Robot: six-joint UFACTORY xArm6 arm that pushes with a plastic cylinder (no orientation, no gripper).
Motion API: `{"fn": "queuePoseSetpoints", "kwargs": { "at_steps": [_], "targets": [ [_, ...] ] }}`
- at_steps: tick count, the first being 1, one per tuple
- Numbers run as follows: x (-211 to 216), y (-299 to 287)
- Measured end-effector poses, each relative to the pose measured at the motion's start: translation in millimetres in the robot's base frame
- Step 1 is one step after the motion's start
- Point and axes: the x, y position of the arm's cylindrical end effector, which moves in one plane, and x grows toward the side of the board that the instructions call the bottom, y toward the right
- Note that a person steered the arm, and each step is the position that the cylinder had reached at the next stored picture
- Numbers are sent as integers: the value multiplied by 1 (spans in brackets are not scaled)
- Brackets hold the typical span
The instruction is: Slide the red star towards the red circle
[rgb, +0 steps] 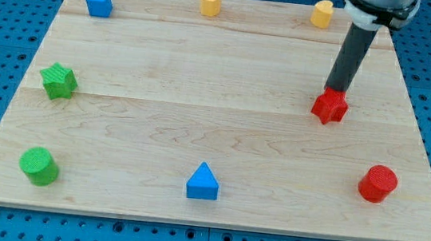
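The red star [329, 108] lies on the wooden board at the view's right, about mid-height. The red circle [376, 184] stands lower and further right, near the board's bottom right corner. My tip [334, 90] comes down from the view's top right and rests against the star's upper edge, on the side away from the circle. The dark rod slants up to the arm's white collar at the top edge of the view.
A blue triangle [202, 182] sits at the bottom middle. A green circle [38, 165] and a green star [58, 81] are at the left. A blue cube [99, 2], a yellow hexagon [209, 2] and another yellow block [321, 14] line the top.
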Motion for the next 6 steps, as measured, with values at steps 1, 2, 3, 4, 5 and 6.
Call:
{"fn": "queuePoseSetpoints", "kwargs": {
  "at_steps": [1, 2, 3, 4, 5, 6],
  "targets": [
    [18, -3],
    [32, -3],
    [37, 3],
    [21, 0],
    [21, -14],
    [25, -19]
  ]
}}
